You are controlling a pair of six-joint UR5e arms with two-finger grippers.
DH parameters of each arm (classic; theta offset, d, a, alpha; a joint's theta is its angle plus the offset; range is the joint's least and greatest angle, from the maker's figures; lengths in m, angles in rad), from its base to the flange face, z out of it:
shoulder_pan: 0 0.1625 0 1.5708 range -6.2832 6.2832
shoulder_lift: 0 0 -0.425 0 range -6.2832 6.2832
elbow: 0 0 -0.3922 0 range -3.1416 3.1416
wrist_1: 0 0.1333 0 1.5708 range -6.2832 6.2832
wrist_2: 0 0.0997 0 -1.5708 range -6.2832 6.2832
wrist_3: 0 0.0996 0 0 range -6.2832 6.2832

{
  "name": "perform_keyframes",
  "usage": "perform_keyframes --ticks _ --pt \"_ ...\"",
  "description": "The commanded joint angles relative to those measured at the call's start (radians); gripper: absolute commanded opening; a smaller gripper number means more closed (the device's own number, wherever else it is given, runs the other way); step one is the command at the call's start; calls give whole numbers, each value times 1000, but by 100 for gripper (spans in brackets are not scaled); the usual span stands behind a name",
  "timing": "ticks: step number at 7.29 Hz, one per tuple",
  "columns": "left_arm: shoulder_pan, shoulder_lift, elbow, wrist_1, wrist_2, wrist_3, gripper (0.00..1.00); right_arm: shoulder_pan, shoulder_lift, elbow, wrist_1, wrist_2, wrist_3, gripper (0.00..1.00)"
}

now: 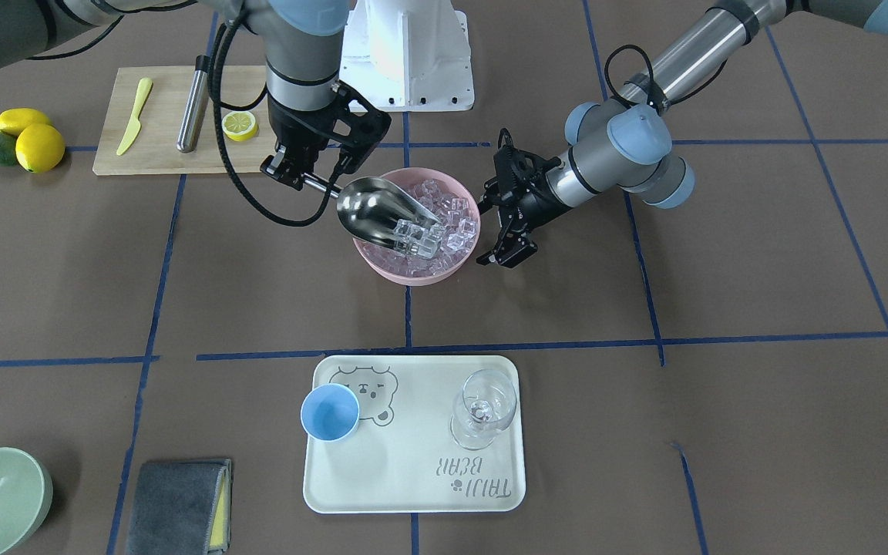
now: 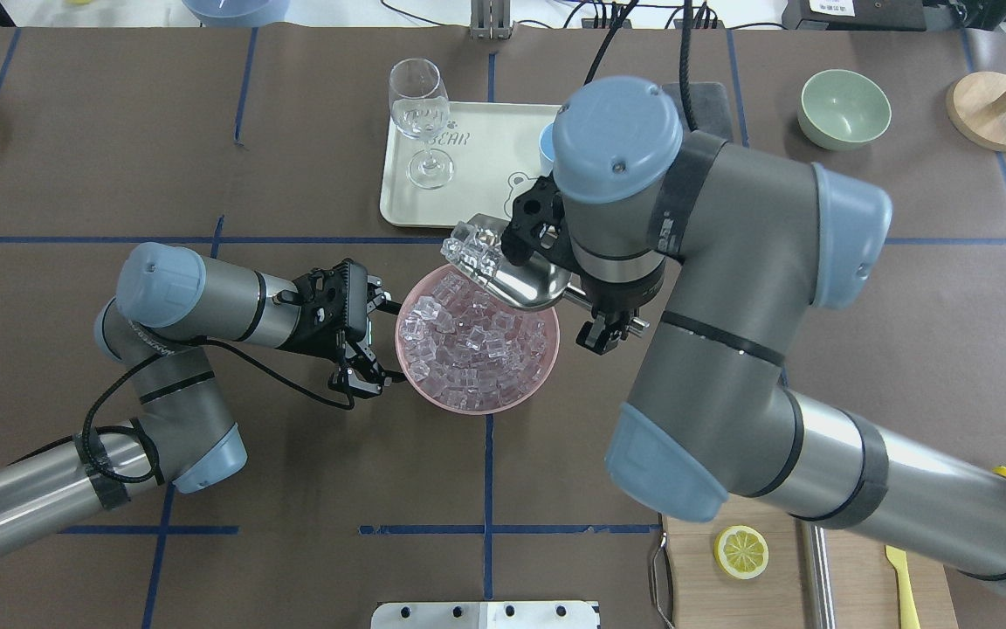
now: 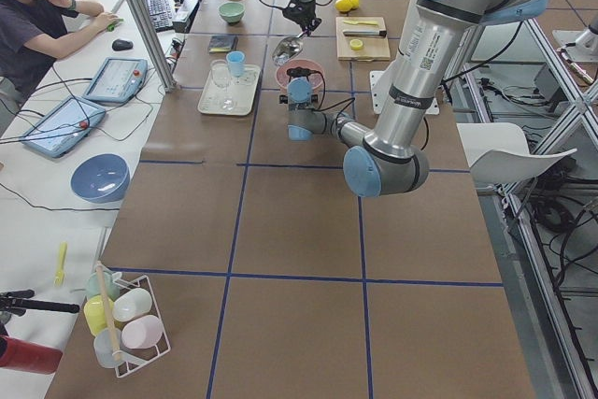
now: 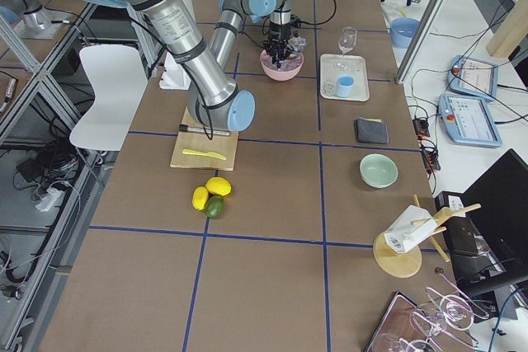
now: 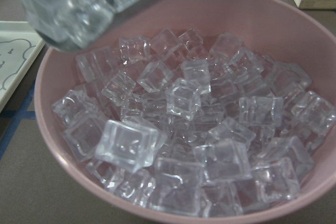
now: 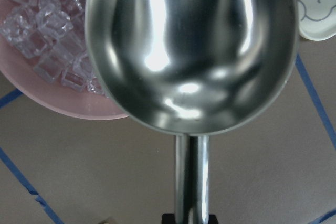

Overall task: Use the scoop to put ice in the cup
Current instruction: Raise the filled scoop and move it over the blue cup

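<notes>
Loaded scoop, cup well apart
Ice sits at the scoop's mouth, its handle pinched by the right gripper toward upper left. The cup stands at the left on the tray. The left gripper, spread, flanks the pink bowl.

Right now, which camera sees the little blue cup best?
The front-facing view: the cup stands whole and unblocked on the tray, and you can look inside; it is empty. Overhead, the right arm hides nearly all of it. Both side views show it tiny. The wrist cameras miss it.
</notes>
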Motion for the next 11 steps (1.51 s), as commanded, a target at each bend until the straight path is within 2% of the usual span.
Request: perform_keyframes --ticks 1,4,6,9,11 --pt "0 -1 0 0 0 0 100 106 5 16 -1 136 171 0" --pt "0 -1 -2 0 0 0 100 137 -2 9 -14 141 486 0" --pt "0 -1 0 0 0 0 100 182 -1 -26 -65 161 492 0" --pt "0 1 0 0 0 0 100 204 80 -218 -56 132 383 0" --pt "0 -1 -2 -2 0 -2 100 204 111 -311 -57 67 297 0"
